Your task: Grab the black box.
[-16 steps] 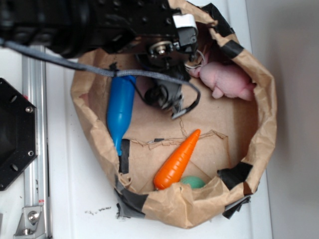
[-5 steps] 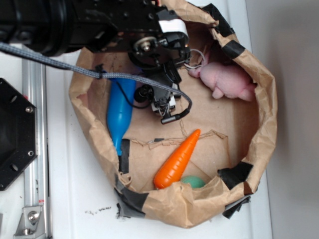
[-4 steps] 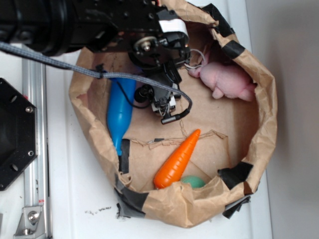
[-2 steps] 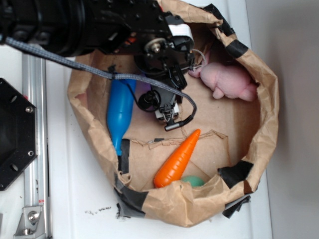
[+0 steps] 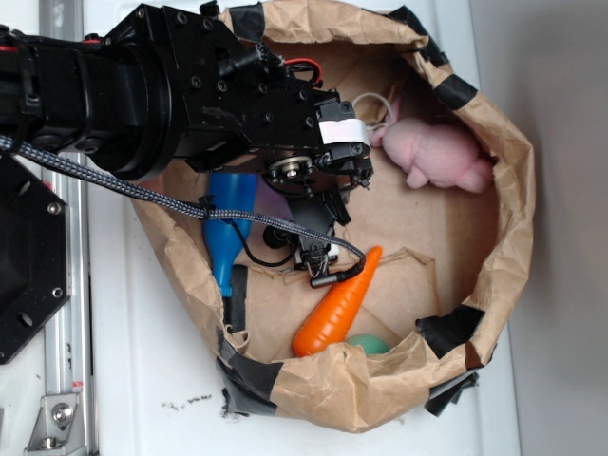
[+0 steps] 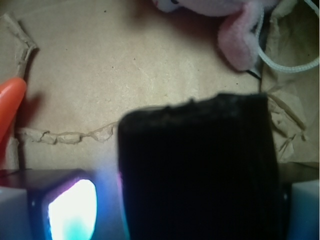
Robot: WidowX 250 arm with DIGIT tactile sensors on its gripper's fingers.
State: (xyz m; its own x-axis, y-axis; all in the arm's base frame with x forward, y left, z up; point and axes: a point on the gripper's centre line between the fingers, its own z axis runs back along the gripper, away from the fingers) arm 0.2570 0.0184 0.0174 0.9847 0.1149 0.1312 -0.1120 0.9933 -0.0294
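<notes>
Hanging lower than before, tool (image 5: 316, 255) nearer carrot (image 5: 338, 304), black box (image 6: 197, 170) between jaws

A paper bag (image 5: 499, 218) lay open on the table (image 5: 142, 380). Inside it, the bottle (image 5: 226, 233) lay at nine o'clock, the plush toy (image 5: 439, 157) at two o'clock, the carrot (image 5: 334, 309) at six o'clock, with a ball (image 5: 369, 346) just beside its lower end. The robot arm (image 5: 171, 90) reached in from ten o'clock, above the bottle. A hexagonal plate (image 5: 28, 266) lay on the table outside, at nine o'clock.
</notes>
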